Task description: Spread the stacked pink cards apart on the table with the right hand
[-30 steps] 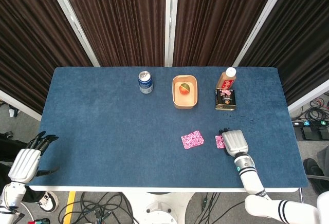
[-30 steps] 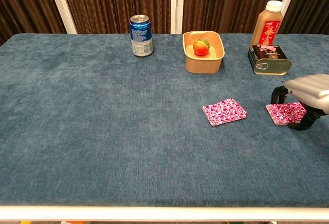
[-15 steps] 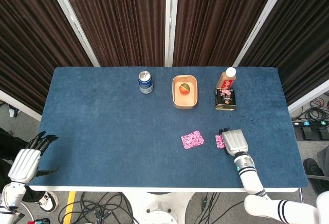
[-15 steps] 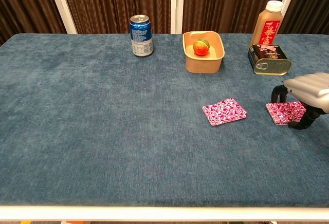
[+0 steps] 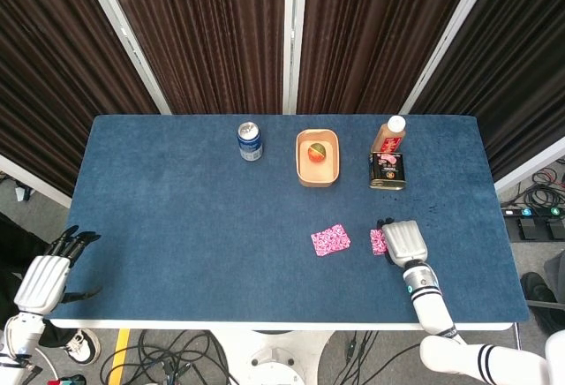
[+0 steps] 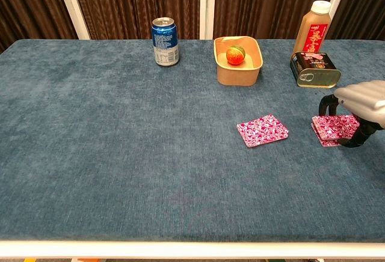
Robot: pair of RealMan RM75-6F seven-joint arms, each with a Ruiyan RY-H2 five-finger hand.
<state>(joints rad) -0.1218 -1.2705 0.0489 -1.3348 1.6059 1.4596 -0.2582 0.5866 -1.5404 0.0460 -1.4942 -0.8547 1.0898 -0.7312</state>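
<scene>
On the blue counter (image 6: 108,154) two lots of pink cards lie apart: a single pink card (image 6: 262,130) sits flat near the middle-right, and the remaining pink card stack (image 6: 332,128) lies to its right, near the counter's right edge. The right robot hand (image 6: 360,103) is palm-down over that stack, its dark fingers (image 6: 325,105) curled down around the cards' far and near sides (whether the tips actually press on the cards cannot be told from either view, as the palm hides the contact). From the head view, the right robot hand (image 5: 403,242) covers most of the stack, with only a pink sliver (image 5: 377,243) showing at its left side. The left robot hand (image 5: 46,275) hangs off the counter's near-left corner with its fingers apart, holding nothing. Along the far side stand a blue soda can (image 6: 164,41), a tan bowl (image 6: 239,70) with a small red-and-green fruit (image 6: 235,54) in it, a brown bottle (image 6: 313,29) with a white cap, and just in front of the bottle a dark tin (image 6: 314,69) lying on the counter.
</scene>
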